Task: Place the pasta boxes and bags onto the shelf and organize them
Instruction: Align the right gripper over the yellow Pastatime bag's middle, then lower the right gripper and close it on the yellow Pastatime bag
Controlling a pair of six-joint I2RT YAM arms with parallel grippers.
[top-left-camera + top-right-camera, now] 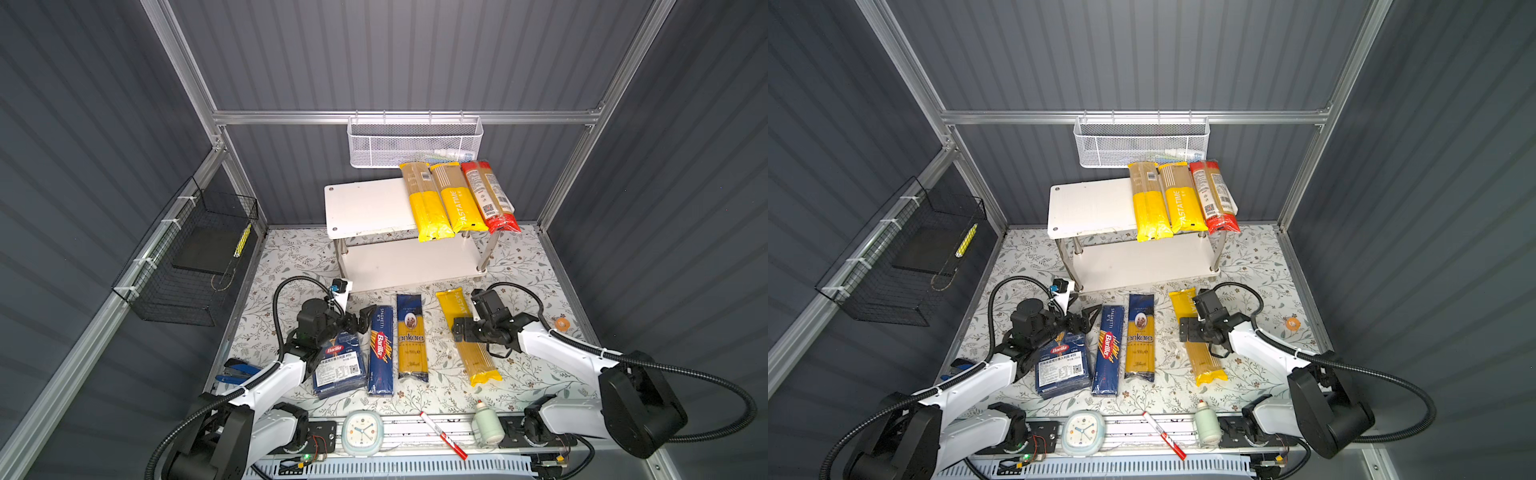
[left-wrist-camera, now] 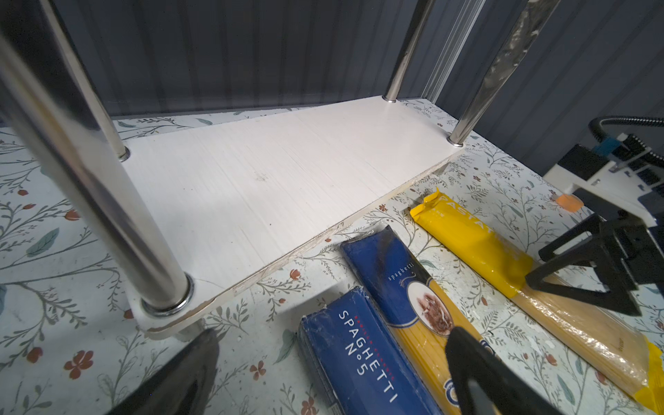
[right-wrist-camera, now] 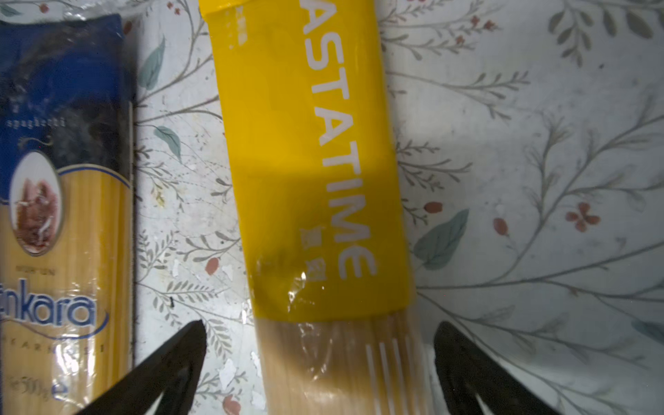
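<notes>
Three bags (image 1: 451, 203) atop shelf (image 1: 365, 205); four packs (image 1: 411, 336) flat.

Top views: high over the front edge, looking down and back; both show the whole counter (image 1: 519, 266) and shelf (image 1: 365, 203).
Left wrist: low, close, facing the lower board (image 2: 269, 179).
Right wrist: straight down, very near the Pastatime bag (image 3: 305, 161); left wrist shares it.
</notes>
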